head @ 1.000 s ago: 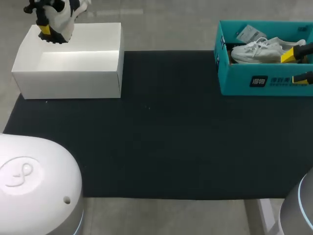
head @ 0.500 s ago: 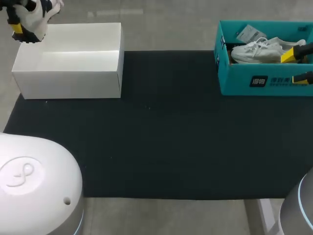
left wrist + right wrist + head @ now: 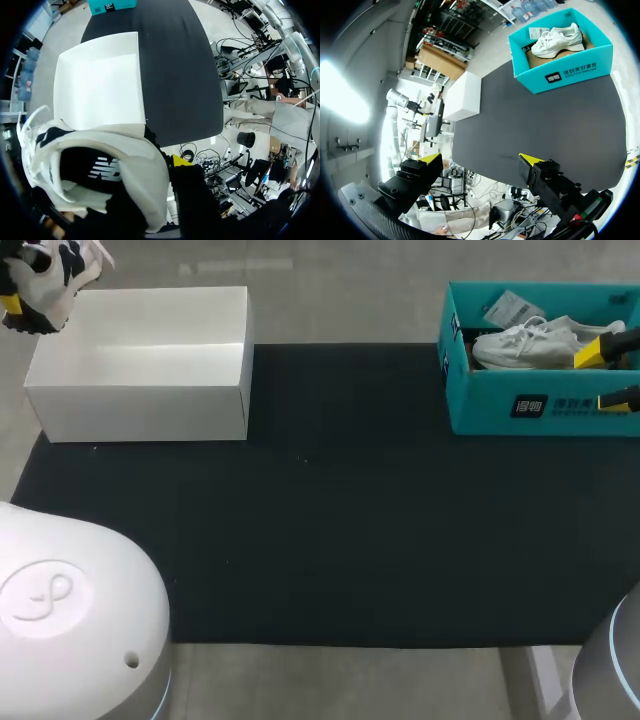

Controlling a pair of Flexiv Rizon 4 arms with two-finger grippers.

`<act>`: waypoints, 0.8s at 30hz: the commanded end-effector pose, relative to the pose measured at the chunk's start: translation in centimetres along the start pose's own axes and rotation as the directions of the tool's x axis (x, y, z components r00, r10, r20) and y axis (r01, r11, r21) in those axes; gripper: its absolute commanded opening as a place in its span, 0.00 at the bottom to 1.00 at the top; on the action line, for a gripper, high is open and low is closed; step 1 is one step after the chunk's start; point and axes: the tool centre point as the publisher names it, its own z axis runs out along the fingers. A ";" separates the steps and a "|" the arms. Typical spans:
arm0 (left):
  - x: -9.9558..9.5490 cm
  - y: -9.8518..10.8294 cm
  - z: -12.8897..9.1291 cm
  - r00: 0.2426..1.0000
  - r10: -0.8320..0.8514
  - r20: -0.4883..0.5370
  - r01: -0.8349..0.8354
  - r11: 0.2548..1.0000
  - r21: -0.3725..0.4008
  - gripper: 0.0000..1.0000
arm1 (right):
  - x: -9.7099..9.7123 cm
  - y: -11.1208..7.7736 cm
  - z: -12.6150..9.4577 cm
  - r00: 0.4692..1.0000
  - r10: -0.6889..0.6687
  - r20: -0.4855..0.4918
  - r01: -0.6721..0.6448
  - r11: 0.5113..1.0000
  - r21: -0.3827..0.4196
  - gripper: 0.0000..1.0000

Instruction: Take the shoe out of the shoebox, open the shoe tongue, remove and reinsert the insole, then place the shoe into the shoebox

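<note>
Aloft in the left gripper (image 3: pixel 22 310): a black-and-white shoe (image 3: pixel 45 280), clamped and raised off the table by the far left corner of the white shoebox (image 3: pixel 140 405). Hard to tell from the head view whether over the rim or just outside it. From the left wrist, the same shoe (image 3: pixel 100 175) up close, with white upper, black side panel and loose white laces. Pressed against its side, one yellow fingertip (image 3: pixel 181 160); the other fingertip hidden behind the shoe. Ahead of the shoe, the shoebox (image 3: pixel 97 85) open-topped, showing only its bare white floor and walls.

Under the shoebox, a black mat (image 3: pixel 330 530) spread across the table. At the mat's far right corner, a teal box (image 3: pixel 500 405), also open-topped. Inside it, a white shoe (image 3: pixel 525 345) lying on its side and, behind that, a small paper tag (image 3: pixel 510 308).

From the right wrist, the right gripper (image 3: pixel 481 159) spread wide with nothing between its two yellow tips. Well ahead of them, apart from both, the teal box (image 3: pixel 570 70) with the white shoe (image 3: pixel 555 42) and tag (image 3: pixel 536 33).
</note>
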 end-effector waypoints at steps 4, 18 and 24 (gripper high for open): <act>-1.9 0.6 2.1 1.000 -0.004 -0.029 0.005 1.000 0.018 0.00 | 0.0 0.0 0.0 1.000 0.001 0.003 -0.001 1.000 0.000 1.00; -2.9 0.8 3.9 0.998 -0.039 -0.056 0.042 0.997 0.060 0.00 | 0.0 0.0 0.0 1.000 0.001 0.003 -0.001 1.000 0.000 1.00; -2.9 0.8 3.9 0.998 -0.039 -0.056 0.042 0.997 0.060 0.00 | 0.0 0.0 0.0 1.000 0.001 0.003 -0.001 1.000 0.000 1.00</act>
